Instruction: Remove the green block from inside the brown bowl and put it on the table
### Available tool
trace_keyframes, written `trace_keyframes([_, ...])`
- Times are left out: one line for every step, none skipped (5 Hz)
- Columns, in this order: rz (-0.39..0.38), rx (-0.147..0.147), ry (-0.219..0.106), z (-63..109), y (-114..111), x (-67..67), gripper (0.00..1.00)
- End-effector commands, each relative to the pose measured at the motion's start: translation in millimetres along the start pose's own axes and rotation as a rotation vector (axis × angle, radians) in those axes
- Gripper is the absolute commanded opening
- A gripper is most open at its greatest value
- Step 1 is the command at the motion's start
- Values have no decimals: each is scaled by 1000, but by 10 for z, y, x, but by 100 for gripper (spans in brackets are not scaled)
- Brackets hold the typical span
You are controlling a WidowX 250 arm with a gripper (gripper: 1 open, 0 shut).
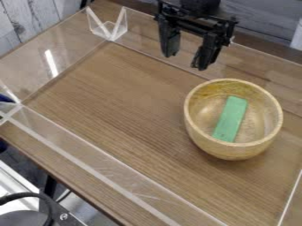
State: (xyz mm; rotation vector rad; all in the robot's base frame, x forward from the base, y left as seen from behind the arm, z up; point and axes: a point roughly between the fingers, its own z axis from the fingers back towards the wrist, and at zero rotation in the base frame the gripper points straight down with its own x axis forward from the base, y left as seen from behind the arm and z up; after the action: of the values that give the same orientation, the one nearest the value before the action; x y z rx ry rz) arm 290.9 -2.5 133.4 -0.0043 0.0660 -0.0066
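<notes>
The brown bowl (235, 118) sits on the table (112, 110) at the right, round, light wood with a thick rim. Inside it lies the green block (231, 118), flat and elongated, resting along the bowl's bottom. My gripper (188, 50) hangs above the table behind the bowl, up and to its left. Its two black fingers point down and stand wide apart, with nothing between them. It touches neither the bowl nor the block.
Low clear acrylic walls (71, 146) edge the tabletop along the front, left and back. An acrylic corner piece (109, 25) stands at the back left. Bare wood lies left and in front of the bowl.
</notes>
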Motion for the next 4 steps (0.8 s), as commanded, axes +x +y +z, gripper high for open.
trace_keyframes([-9,-15,-11,-35,-37,-79,100])
trace_keyframes([-57,-26,-18,-6,-131,-138,100])
trace_keyframes([-91,-35,-32,27,-191,-137,100])
trace_keyframes([-118,-42,-42,51,-238,-132,100])
